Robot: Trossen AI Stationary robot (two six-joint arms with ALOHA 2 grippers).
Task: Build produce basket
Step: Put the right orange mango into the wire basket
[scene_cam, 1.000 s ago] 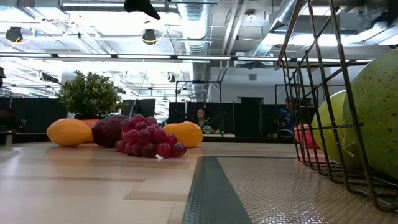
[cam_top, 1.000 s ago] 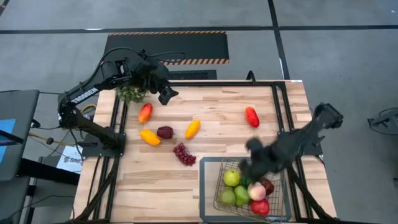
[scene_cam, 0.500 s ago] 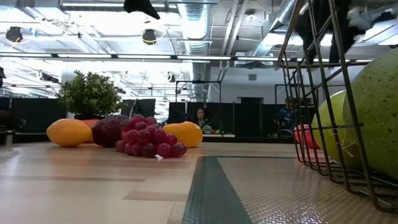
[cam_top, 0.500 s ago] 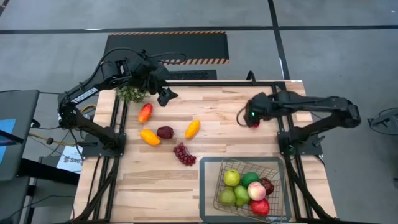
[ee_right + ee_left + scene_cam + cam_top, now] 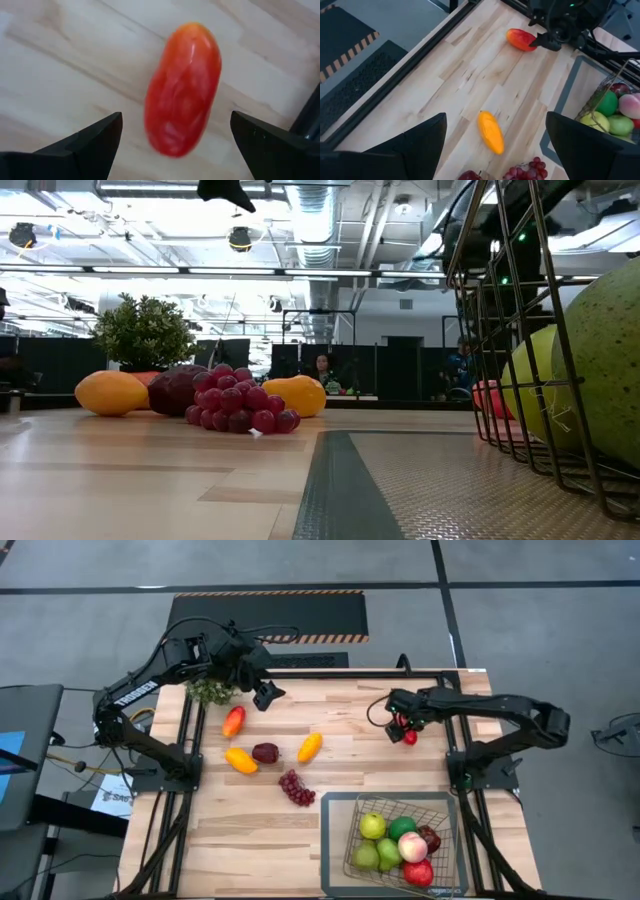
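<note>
- Wooden table with a dark frame; grey floor around it, and a hazard-striped mat beyond its far edge.
- Basket: at the near right of the table on a grey mat. Contents: green pieces, a pink one, and red ones.
- Loose produce, left half of the table: red-orange pepper, yellow pepper, dark red piece, orange pepper, purple grapes. All lie apart from the basket.
- Red pepper: lying on the wood at the far right, well apart from the basket.
- Right gripper: directly over the red pepper. Jaws spread wide, one finger on each side of the pepper in the right wrist view. No contact visible; nothing held.
- Left gripper: above the far left of the table, beside the potted plant. Jaws wide apart, empty.
- Low view: grapes and two peppers ahead; basket wire close at right.
</note>
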